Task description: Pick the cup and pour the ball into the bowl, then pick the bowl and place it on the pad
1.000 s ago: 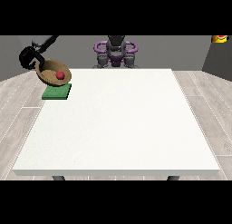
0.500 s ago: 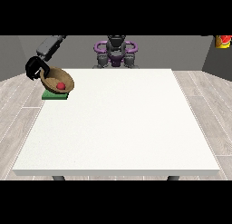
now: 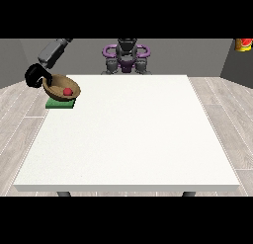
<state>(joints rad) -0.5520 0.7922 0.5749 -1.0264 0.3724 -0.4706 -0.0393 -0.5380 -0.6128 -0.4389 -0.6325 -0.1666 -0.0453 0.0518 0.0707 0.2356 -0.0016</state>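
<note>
Bowl (image 3: 63, 87) with the ball (image 3: 67, 92) sits over the pad (image 3: 61, 104), the hand at the view's left (image 3: 35, 75) gripping its rim; lower it level, then release.

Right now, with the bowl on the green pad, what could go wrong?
1. The bowl looks tilted on the pad, so the red ball might roll out if it tips further.
2. The pad lies at the table's left edge, partly past it, so the bowl could slide off onto the floor.
3. The robot hand at the view's left is at the bowl's rim, so pulling away might drag the bowl along.
</note>
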